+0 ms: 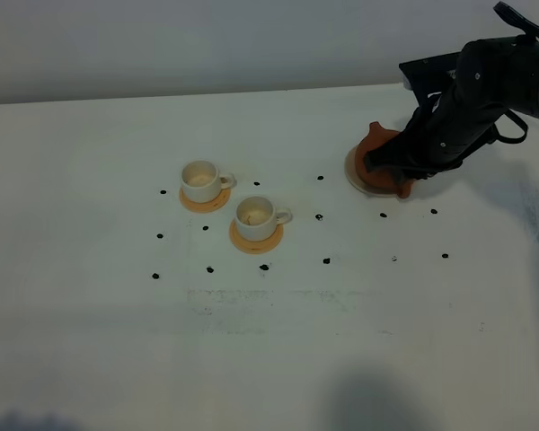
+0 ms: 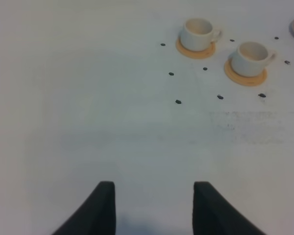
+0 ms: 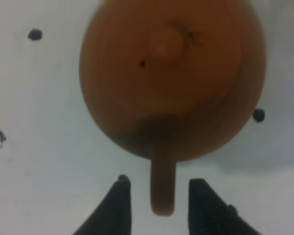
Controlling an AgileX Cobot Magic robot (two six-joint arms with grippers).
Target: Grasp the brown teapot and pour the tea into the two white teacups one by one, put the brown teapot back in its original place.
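The brown teapot (image 1: 380,146) sits on the cream saucer (image 1: 353,172) at the back right, partly hidden by my right arm. In the right wrist view the teapot (image 3: 171,68) fills the frame and its loop handle (image 3: 162,188) lies between the two fingers of my right gripper (image 3: 159,182), which is open, with a gap on each side. The two white teacups (image 1: 200,180) (image 1: 256,214) stand on orange coasters left of centre; they also show in the left wrist view (image 2: 198,33) (image 2: 252,58). No dark tea shows in them. My left gripper (image 2: 154,188) is open over bare table.
Small black dot marks (image 1: 320,216) are scattered over the white table (image 1: 269,341) between the cups and the saucer. The table's back edge meets a grey wall (image 1: 207,45). My right arm (image 1: 485,90) reaches in from the back right.
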